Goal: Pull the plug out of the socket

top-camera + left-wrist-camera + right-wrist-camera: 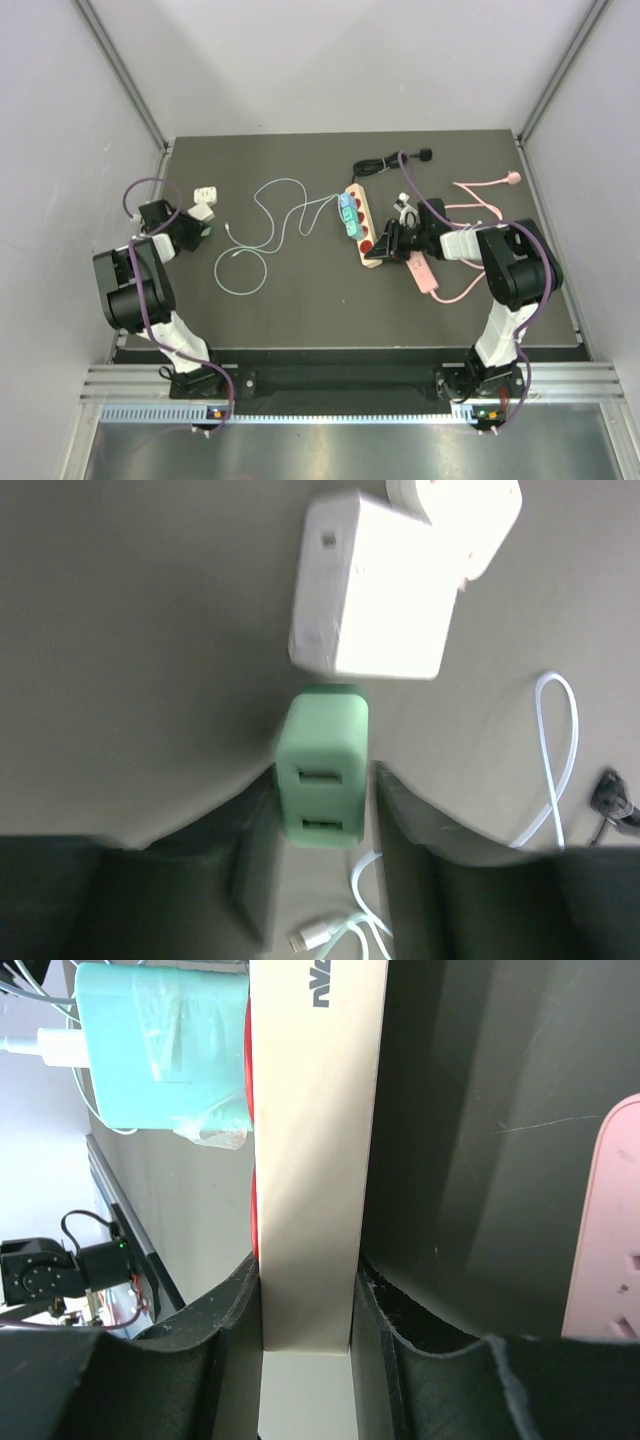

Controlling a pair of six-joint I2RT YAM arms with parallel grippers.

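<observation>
Right gripper (305,1295) is clamping the beige power strip (315,1140) across its narrow end, with a finger pressing on each long side and holding it down on the table (300,290). The teal charger plug (160,1050) is sitting fully seated in one of the strip's red sockets, and its pale cable (262,225) is trailing off to the left. By my judgement the strip is braced but the pull itself is not yet done.

Well apart, at the table's left side, the left gripper (322,815) is straddling a green USB charger (322,745) that is lying unplugged on the mat. Its fingers are standing narrow, just beside the charger's flanks, but I cannot tell whether they are squeezing it or sitting loose around it. A white adapter (375,590) is lying just beyond the green one. A pink power strip (425,272) is lying near the right arm.
</observation>
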